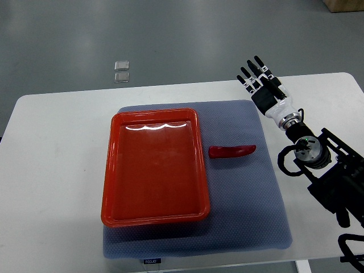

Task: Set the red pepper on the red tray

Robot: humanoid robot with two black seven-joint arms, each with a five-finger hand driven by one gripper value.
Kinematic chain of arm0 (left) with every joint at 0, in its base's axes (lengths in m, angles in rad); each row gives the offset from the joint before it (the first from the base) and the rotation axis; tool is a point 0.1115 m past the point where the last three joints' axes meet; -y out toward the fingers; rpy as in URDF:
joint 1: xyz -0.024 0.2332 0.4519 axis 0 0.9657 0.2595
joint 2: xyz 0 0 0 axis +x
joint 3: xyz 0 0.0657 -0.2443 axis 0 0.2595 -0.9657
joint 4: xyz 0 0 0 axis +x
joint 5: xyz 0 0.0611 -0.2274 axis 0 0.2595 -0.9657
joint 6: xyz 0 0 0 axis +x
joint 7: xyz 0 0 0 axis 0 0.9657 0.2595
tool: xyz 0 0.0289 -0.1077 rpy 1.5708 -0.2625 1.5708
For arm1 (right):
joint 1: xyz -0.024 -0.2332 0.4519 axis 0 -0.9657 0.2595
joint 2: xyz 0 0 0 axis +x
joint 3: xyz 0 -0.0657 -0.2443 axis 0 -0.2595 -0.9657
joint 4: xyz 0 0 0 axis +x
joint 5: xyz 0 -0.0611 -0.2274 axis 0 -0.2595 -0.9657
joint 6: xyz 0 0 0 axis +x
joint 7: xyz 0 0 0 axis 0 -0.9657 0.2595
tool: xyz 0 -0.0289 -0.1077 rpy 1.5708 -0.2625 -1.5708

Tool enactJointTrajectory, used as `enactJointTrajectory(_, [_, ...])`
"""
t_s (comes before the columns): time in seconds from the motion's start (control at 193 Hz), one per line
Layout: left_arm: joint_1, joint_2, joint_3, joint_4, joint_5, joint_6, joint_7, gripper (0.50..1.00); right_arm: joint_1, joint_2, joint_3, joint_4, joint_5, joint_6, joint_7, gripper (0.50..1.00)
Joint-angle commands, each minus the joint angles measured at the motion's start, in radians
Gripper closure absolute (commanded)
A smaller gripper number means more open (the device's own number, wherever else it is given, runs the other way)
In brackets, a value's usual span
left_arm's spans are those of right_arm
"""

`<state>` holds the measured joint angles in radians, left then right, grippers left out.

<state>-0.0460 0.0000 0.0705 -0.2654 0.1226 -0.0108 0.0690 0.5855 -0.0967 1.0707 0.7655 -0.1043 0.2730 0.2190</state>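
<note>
A red pepper [231, 151] lies flat on the blue-grey mat [250, 205], just right of the red tray [111, 170], apart from its rim. The tray holds nothing. My right hand [259, 79] hovers above the mat's far right corner, up and to the right of the pepper, its black fingers [251, 68] stretched out straight and holding nothing. Its arm comes in from the right edge. The left arm does not show.
The mat lies on a white table [51, 170] whose near edge runs along the bottom of the picture. Two small clear squares [121, 71] lie on the grey floor beyond the table's far edge.
</note>
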Motion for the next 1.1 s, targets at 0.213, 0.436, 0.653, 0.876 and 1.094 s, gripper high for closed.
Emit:
enactJointTrajectory(0.213, [0.0, 0.0, 0.0, 0.0, 0.0, 0.0, 0.0, 0.5, 0.004, 0.0, -0.002, 0.0, -0.002, -0.005, 0.0, 0.579])
enactJointTrajectory(0.436, [0.0, 0.0, 0.0, 0.0, 0.0, 0.0, 0.0, 0.5, 0.048, -0.064, -0.057, 0.031, -0.176, 0.008, -0.003, 0.579])
enactJointTrajectory(0.653, [0.0, 0.0, 0.002, -0.002, 0.0, -0.001, 0.0, 0.5, 0.217, -0.282, -0.411, 0.146, -0.57, 0.049, -0.004, 0.579])
enactJointTrajectory(0.876, [-0.003, 0.0, 0.002, -0.005, 0.002, -0.001, 0.0, 0.5, 0.485, -0.443, -0.945, 0.235, -0.844, 0.066, -0.02, 0.579])
enactJointTrajectory(1.094, [-0.005, 0.0, 0.002, -0.003, 0.002, -0.001, 0.0, 0.5, 0.498, -0.46, -1.006, 0.295, -0.876, 0.054, -0.046, 0.579])
